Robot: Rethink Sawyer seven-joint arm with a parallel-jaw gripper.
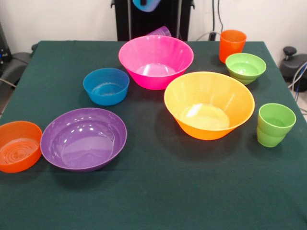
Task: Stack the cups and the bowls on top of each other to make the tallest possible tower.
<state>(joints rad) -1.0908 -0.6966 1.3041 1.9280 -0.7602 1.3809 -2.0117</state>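
Pincer (146, 4) at the top edge seems to hold a blue cup (145, 5), though its grip is mostly cropped, so I judge it should be lowered upright and centred into the pink bowl (156, 60) directly below on the worktop (158, 191).

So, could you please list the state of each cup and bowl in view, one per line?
pink bowl: upright, empty
yellow-orange bowl: upright, empty
purple bowl: upright, empty
blue bowl: upright, empty
orange bowl: upright, empty, touching the purple bowl
green bowl: upright, empty
orange cup: upright
green cup: upright
purple cup: mostly hidden behind the pink bowl
sky blue cup: lifted above the table, at the top edge
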